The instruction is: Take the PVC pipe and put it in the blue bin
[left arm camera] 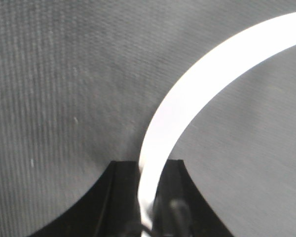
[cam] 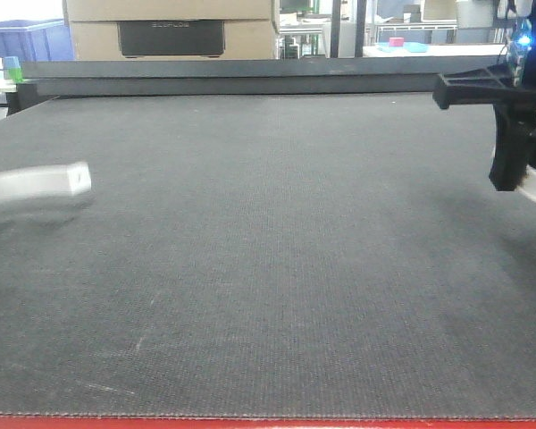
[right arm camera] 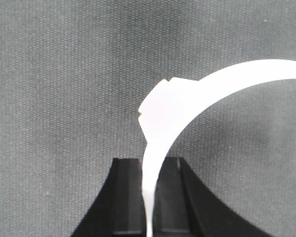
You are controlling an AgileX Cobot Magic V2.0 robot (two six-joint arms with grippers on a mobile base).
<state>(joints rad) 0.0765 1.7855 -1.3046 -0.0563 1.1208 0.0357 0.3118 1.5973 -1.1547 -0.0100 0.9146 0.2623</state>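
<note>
A: L gripper (left arm camera: 149, 173): jaws nearly closed, pinching the thin wall of a white curved PVC pipe (left arm camera: 197, 84). R gripper (right arm camera: 150, 170) same, clamped on a white curve w/ a blocky end. Can't tell if it's 1 piece or 2.
B: Risk?
A: Edge-on pinch, long overhang. A fast swing could twist it out, I'd guess. If it's 1 piece, 2 arms pulling apart would strain it.
B: Surface, room?
A: Grey woven mat (cam: 268, 268). Cardboard box (cam: 170, 27) behind, blue crate (cam: 27, 40) far L, maybe the bin.

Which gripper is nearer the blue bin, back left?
Left. The left gripper is outside the front view; its pipe enters from the blue bin side; the right gripper hangs far right.
</note>
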